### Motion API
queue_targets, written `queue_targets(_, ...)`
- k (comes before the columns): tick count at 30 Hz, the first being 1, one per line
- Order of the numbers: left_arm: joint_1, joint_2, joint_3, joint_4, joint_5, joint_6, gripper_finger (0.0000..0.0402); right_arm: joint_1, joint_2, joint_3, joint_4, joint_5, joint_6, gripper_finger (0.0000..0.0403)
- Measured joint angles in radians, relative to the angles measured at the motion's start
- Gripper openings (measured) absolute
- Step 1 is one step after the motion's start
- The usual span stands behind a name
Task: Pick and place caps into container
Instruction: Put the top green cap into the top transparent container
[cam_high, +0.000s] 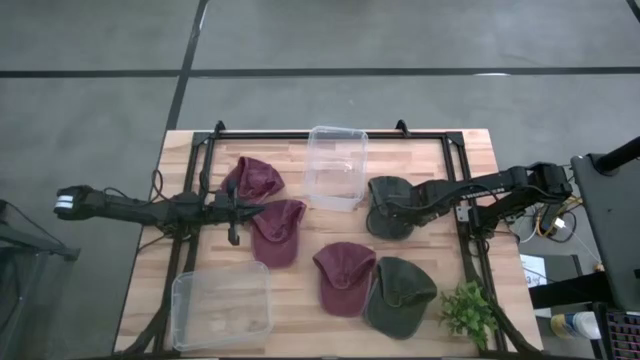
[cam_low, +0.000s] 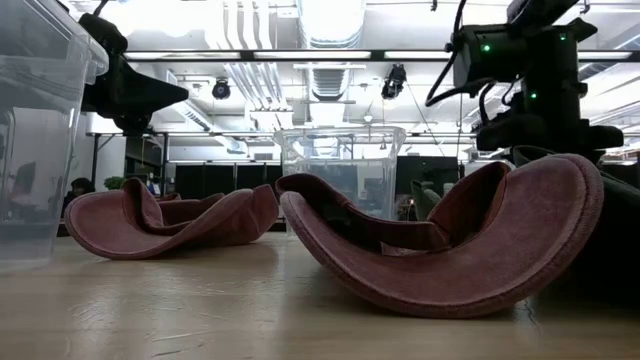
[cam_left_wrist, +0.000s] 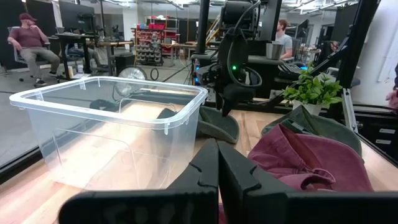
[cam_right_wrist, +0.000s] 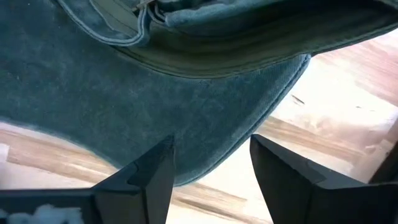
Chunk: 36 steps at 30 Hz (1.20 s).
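Observation:
Five caps lie on the wooden table. Two maroon caps sit left of centre, and a third maroon cap lies in front beside an olive cap. My right gripper hangs open just over the other olive cap. In the right wrist view that cap's brim fills the space beyond my spread fingers. My left gripper is shut, at the edge of the second maroon cap, with nothing seen in it. One clear container stands at the back centre.
A second clear container sits at the front left corner. A small green plant stands at the front right. A black frame rail runs around the work area. People sit in the room beyond the table.

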Motion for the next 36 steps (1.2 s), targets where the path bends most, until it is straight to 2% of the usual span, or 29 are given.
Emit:
queue_targets(13, -0.001, 0.000, 0.000, 0.000, 0.000, 0.000, 0.0000, 0.009, -0.005, -0.036, 0.012, 0.015, 0.086, 0.0201)
queue_targets(18, -0.001, 0.000, 0.000, 0.000, 0.000, 0.000, 0.0000, 0.008, -0.004, -0.098, 0.123, 0.012, 0.045, 0.0201)
queue_targets(24, 0.000, 0.000, 0.000, 0.000, 0.000, 0.000, 0.0000, 0.009, -0.004, -0.108, 0.141, 0.020, 0.013, 0.0197)
queue_targets(29, 0.000, 0.000, 0.000, 0.000, 0.000, 0.000, 0.0000, 0.009, -0.007, -0.108, 0.165, 0.048, -0.001, 0.0163)
queue_targets(36, 0.000, 0.000, 0.000, 0.000, 0.000, 0.000, 0.0000, 0.008, -0.014, -0.094, 0.183, 0.067, -0.029, 0.0082)
